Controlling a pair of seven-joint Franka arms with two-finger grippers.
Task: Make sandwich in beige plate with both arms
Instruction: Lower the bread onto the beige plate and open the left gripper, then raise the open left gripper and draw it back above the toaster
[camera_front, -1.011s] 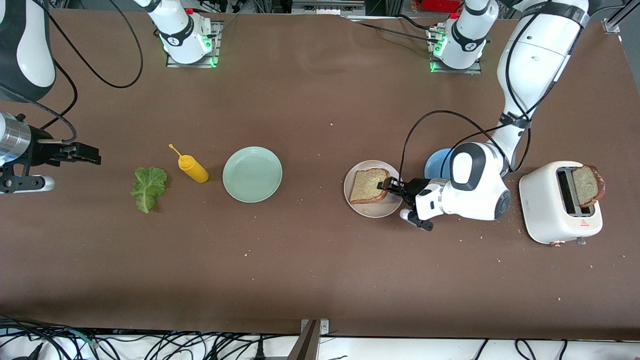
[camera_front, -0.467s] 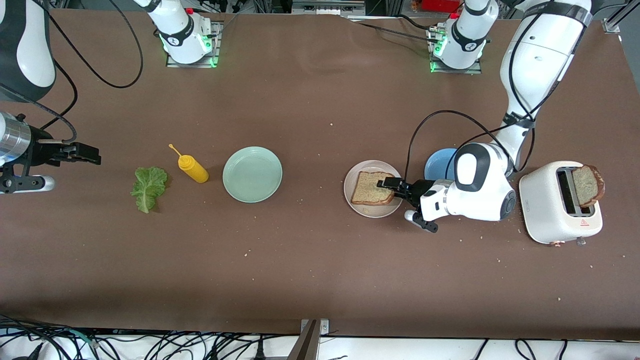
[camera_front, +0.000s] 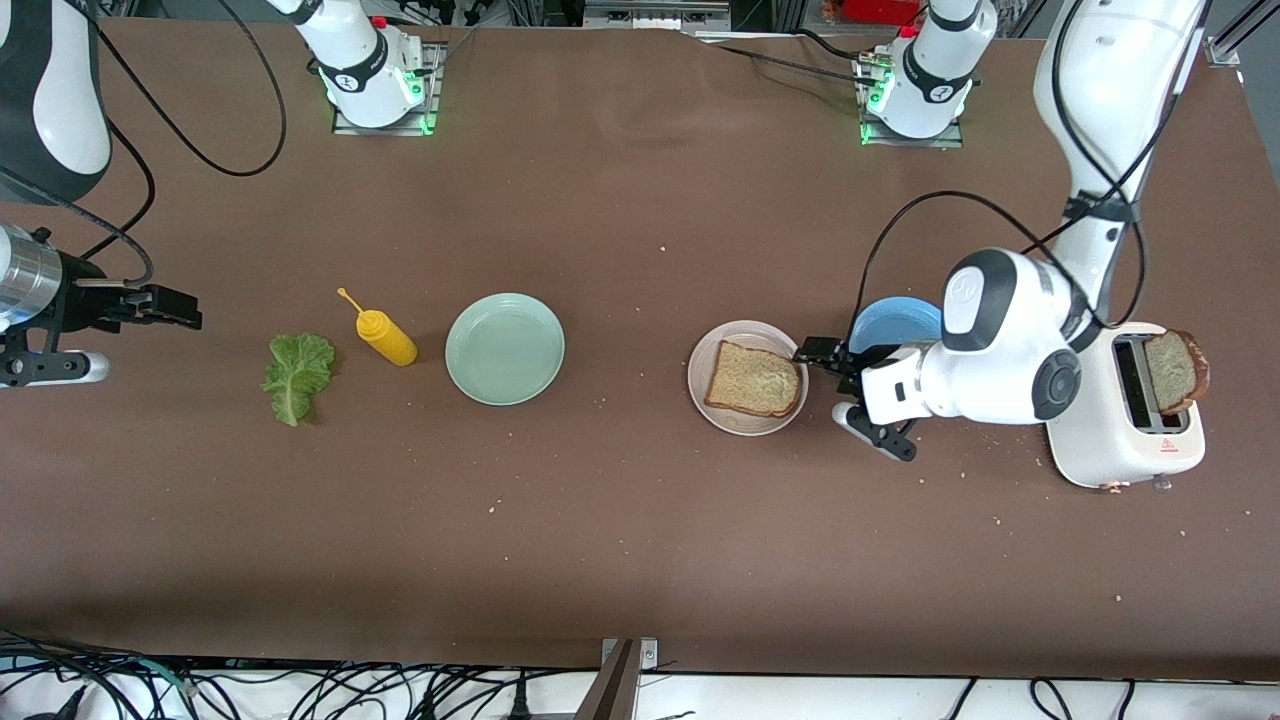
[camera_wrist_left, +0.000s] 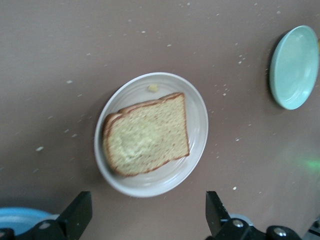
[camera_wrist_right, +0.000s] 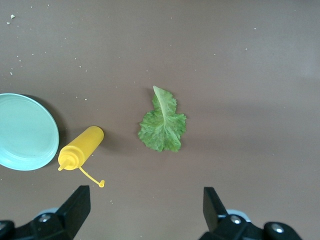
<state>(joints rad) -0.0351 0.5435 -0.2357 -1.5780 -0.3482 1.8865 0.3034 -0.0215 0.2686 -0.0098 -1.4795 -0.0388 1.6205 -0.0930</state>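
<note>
Beige plate (camera_wrist_left: 199, 125) crumb (camera_wrist_left: 152, 88) shows in left wrist view, not front

Left gripper (camera_front: 838, 385) sits mid-right of frame, fingers spread wide, holding nothing. Right gripper (camera_front: 175, 308) waits at the left edge, also open.

Beige plate (camera_front: 745, 425), tan speckled bread (camera_front: 753, 379) w/ brown crust, green lettuce (camera_front: 297, 375).

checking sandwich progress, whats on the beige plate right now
One bread slice lies flat on the beige plate, plus a small crumb near the rim. No lettuce on it. Whatever is under the slice is covered.
</note>
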